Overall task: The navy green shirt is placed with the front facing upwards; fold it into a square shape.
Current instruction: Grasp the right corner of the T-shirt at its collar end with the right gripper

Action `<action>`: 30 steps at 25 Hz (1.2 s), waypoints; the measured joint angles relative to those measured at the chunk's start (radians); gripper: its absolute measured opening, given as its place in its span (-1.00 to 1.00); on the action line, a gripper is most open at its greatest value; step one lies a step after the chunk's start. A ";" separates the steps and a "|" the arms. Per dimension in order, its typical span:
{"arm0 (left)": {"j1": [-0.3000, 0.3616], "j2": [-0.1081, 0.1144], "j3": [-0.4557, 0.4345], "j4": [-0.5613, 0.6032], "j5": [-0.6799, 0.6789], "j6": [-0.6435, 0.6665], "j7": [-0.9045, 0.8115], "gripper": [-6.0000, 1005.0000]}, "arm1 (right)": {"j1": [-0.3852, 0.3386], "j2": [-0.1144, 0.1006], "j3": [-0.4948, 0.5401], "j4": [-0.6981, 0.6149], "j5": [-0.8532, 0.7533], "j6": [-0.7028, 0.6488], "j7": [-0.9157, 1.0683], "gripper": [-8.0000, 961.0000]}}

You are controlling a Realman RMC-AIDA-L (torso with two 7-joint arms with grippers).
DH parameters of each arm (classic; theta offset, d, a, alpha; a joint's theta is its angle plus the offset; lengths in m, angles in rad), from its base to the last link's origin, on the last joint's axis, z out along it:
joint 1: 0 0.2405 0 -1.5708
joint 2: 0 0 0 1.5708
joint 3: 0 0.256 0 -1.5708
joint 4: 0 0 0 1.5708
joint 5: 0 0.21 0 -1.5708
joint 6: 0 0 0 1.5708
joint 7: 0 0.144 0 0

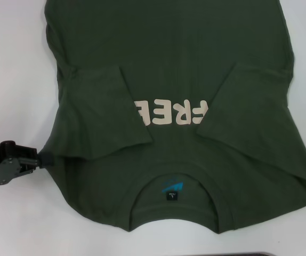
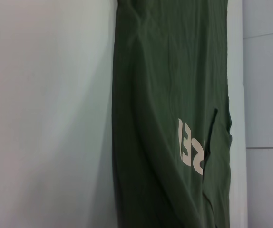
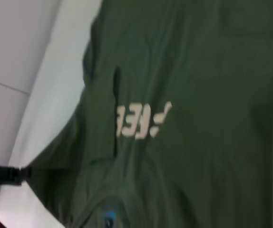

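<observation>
I see navy green shirt (image 1: 169, 69) flat on white table (image 1: 14, 69), collar nearest me, both sleeves folded inward over cream lettering. Left pincer (image 1: 42, 159) at shirt's left edge, gripping it. Right pincer unseen.

— What sort of place is this?
— It looks like a lab or test bench: a plain white worktop (image 1: 14, 64) spreads beside the left pincer (image 1: 41, 159), with pale seamed panels beyond it.
— Anything homely?
— Only the navy green shirt (image 1: 169, 69).
</observation>
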 joint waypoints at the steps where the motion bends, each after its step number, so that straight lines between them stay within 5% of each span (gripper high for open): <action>1: 0.000 0.000 0.000 0.000 0.000 -0.002 0.000 -0.92 | 0.003 -0.008 0.000 -0.001 -0.016 -0.011 0.016 0.84; 5: -0.011 -0.001 0.000 0.001 0.000 -0.013 -0.006 -0.92 | 0.017 -0.017 0.001 -0.001 -0.092 -0.023 0.055 0.84; 30: -0.026 0.000 0.002 0.013 0.000 -0.048 -0.007 -0.92 | 0.035 0.053 -0.038 0.029 -0.197 0.066 0.059 0.85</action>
